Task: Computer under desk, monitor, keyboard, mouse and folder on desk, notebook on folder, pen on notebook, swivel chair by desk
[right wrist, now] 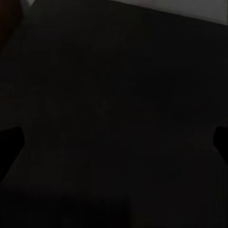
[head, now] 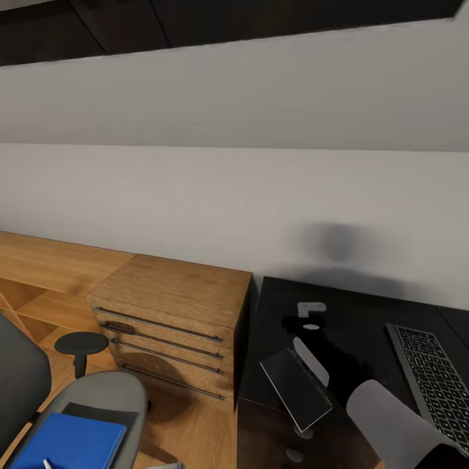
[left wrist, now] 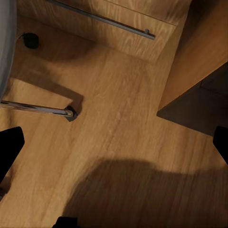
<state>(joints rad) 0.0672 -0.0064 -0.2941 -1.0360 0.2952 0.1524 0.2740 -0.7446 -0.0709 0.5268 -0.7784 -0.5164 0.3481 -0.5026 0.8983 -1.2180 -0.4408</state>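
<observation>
The swivel chair (head: 107,394) stands at the lower left, with the blue folder (head: 68,444) flat on its grey seat. The pen's white end (head: 47,464) pokes up at the folder's near edge. On the black desk (head: 280,299) the keyboard (head: 433,378) lies at the right. The glossy black notebook (head: 296,389) sits at an angle near the desk's front left corner, beside my right arm (head: 391,423); I cannot tell whether it lies flat. My right gripper (right wrist: 114,142) is open over the dark desk top. My left gripper (left wrist: 114,147) hangs open over the floor. Monitor, mouse and computer are out of view.
A light wooden chest (head: 172,312) with bar handles (left wrist: 102,19) stands between the chair and the desk, against the grey wall. A low wooden shelf (head: 45,273) runs left of it. Below my left gripper are plank floor, the chair's chrome leg (left wrist: 35,109) and the desk's side (left wrist: 199,61).
</observation>
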